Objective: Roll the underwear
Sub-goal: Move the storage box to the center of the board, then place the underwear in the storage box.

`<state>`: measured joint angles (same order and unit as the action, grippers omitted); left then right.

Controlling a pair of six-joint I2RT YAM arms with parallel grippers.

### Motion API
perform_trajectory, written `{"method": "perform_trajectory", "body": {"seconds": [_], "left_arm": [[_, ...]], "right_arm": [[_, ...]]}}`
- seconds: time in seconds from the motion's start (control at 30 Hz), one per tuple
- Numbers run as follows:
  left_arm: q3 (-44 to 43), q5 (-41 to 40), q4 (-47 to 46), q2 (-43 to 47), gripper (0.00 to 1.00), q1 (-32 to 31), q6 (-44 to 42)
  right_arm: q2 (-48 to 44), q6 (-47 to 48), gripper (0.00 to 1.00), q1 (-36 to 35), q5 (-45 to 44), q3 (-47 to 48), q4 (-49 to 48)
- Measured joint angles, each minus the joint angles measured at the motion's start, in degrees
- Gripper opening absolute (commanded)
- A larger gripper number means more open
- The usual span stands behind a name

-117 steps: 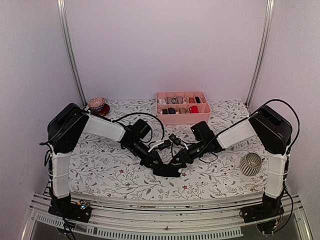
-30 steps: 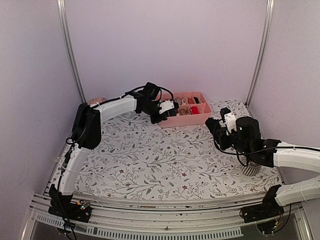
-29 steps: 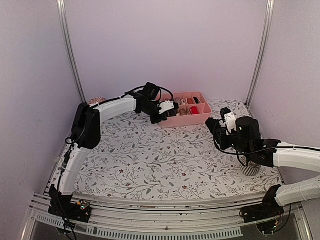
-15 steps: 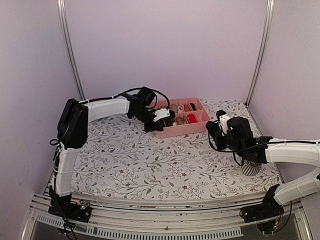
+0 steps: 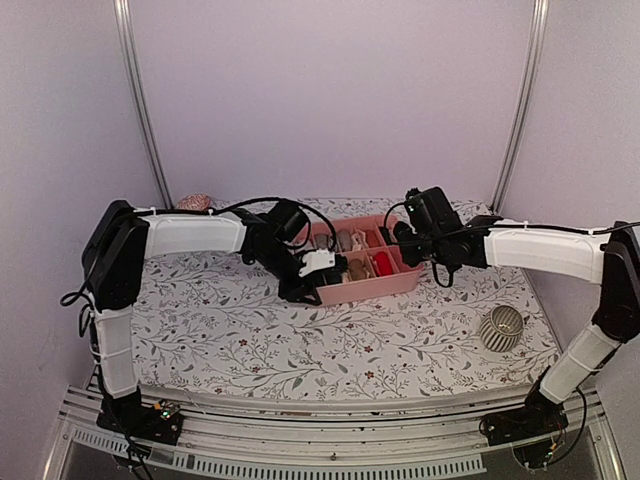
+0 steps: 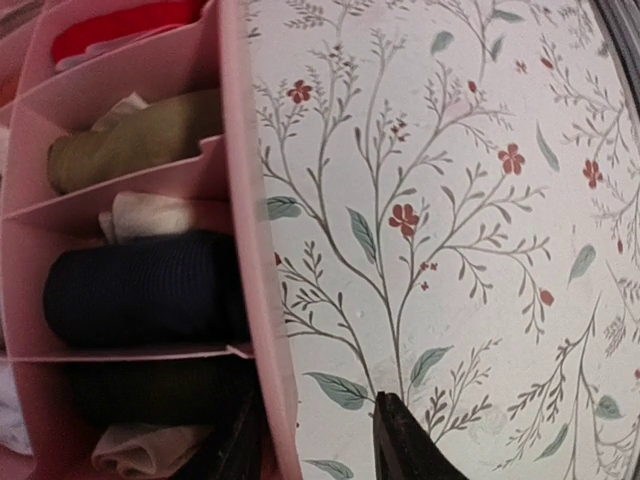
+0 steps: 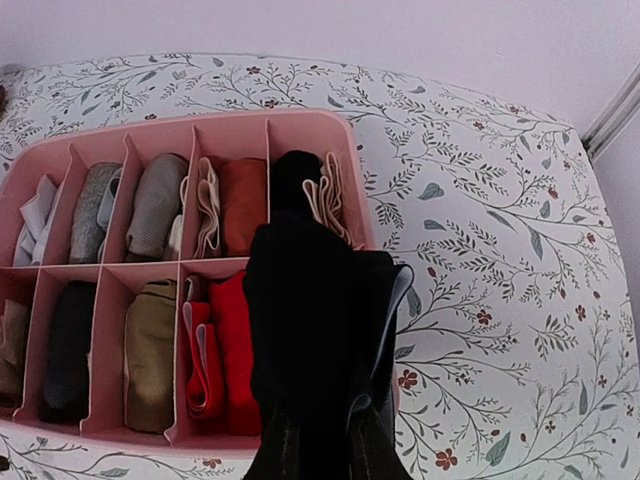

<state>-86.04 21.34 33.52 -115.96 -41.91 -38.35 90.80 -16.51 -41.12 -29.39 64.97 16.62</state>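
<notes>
Gripping the black underwear [image 7: 315, 300] tight, the right gripper [image 7: 318, 440] should go down slowly into the right end of the pink tray [image 7: 300, 120] — left gripper [image 6: 320, 445] stands apart around its wall.

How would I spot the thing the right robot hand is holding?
Find the pink tray on the flowery table. Above its right end, the right gripper pinches a black fabric bundle, the only one not inside the tray.

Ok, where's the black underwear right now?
In the right wrist view, the black underwear hangs in the right tool, above the right end of the pink tray.
</notes>
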Motion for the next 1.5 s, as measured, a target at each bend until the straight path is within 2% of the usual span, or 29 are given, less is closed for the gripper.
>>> {"method": "perform_trajectory", "body": {"seconds": [0.07,0.1,0.13,0.3,0.6,0.7,0.8,0.93,1.13,1.5], "left_arm": [[1.0,0.3,-0.2,0.3,0.89,-0.3,0.7],[1.3,0.5,-0.4,0.3,0.97,-0.4,0.7],[1.5,0.7,-0.5,0.3,0.98,-0.5,1.0],[4.3,0.9,-1.1,3.0,0.98,-0.5,2.2],[12.4,4.4,-4.2,16.4,0.99,1.0,3.2],[17.5,6.8,-8.6,21.9,0.99,2.0,5.1],[25.5,8.4,-16.9,27.9,0.99,2.7,8.7],[34.7,7.9,-26.4,33.9,0.99,2.8,12.7],[43.4,6.3,-39.0,40.4,0.99,2.9,14.8],[46.1,6.0,-48.1,40.0,0.99,2.9,15.9]], "right_arm": [[1.8,-2.3,0.02,0.0,-0.2,2.1,2.3],[2.5,-3.4,0.02,0.0,-0.2,2.8,3.5],[3.3,-4.4,0.02,0.0,-0.3,3.5,4.7],[6.0,-7.2,0.02,0.2,-0.2,5.9,7.5],[9.2,-7.9,0.02,2.2,1.7,9.9,7.7],[10.7,-7.7,0.02,3.2,2.7,10.6,7.6],[12.1,-7.3,0.02,3.7,3.6,10.6,7.6],[13.2,-6.8,0.02,3.8,5.4,10.6,7.6],[14.3,-6.8,0.02,3.8,6.0,10.6,7.3],[16.8,-7.0,0.02,4.6,5.9,9.9,4.7]]}}
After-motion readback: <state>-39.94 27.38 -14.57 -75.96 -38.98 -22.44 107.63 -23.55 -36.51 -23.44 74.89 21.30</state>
